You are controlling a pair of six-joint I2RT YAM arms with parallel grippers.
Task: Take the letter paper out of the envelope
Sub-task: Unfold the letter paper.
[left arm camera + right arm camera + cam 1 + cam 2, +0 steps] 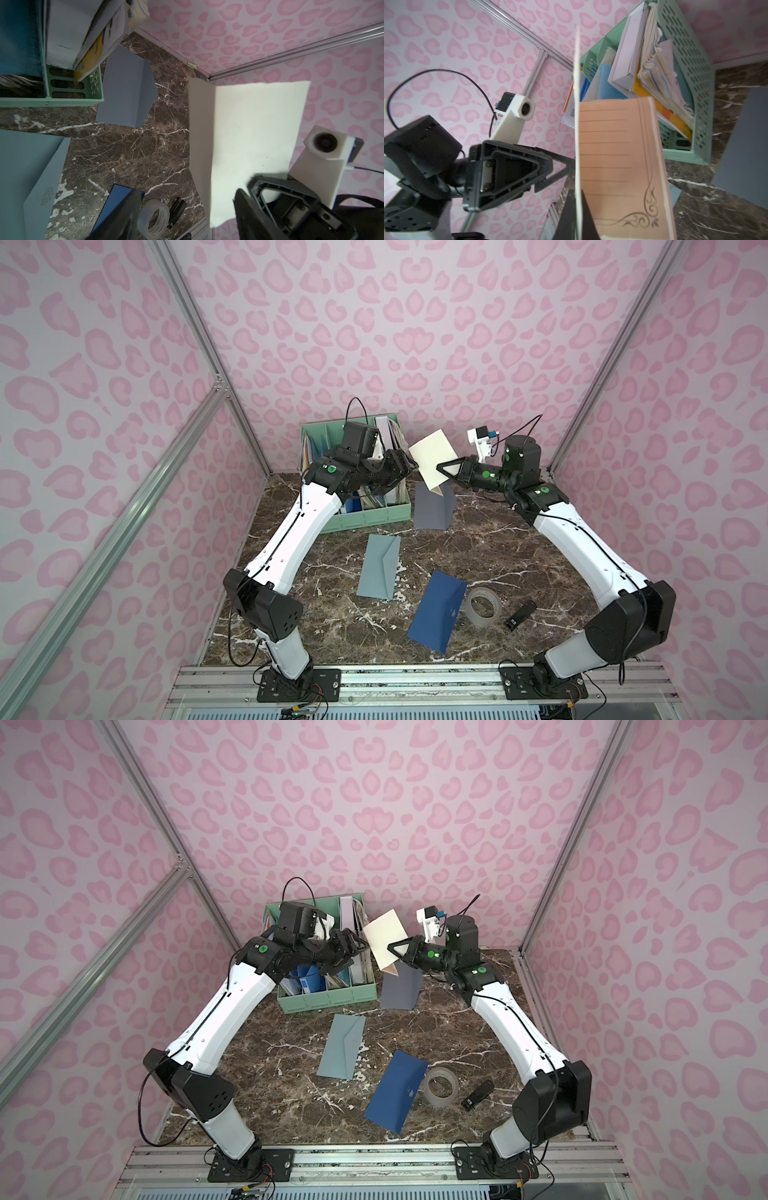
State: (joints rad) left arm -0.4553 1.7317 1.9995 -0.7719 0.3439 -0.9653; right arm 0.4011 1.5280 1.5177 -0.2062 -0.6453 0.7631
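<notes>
1. Cream letter paper (430,458) is held in the air above the back of the table (519,539), fully clear of the grey envelope (432,510); its lined peach side is seen in the right wrist view (612,155).
2. The sheet is pinched at its lower edge by the right gripper (441,475), whose jaws are closed tight on it.
3. The opposite edge of the sheet is flanked by the left gripper (402,473), whose jaws are spread wide; in the left wrist view the paper's near edge (199,145) is seen between the two fingers, and no grip is made.
4. The grey envelope is found on the table directly below the paper, with its flap raised, just beside the green file tray (374,522).
5. Nearer the front, a light blue envelope (378,568) and a dark blue envelope (436,614) are laid flat.
6. A roll of tape (482,608) is placed touching the dark blue envelope, and a small black object (519,616) is set near it.
</notes>
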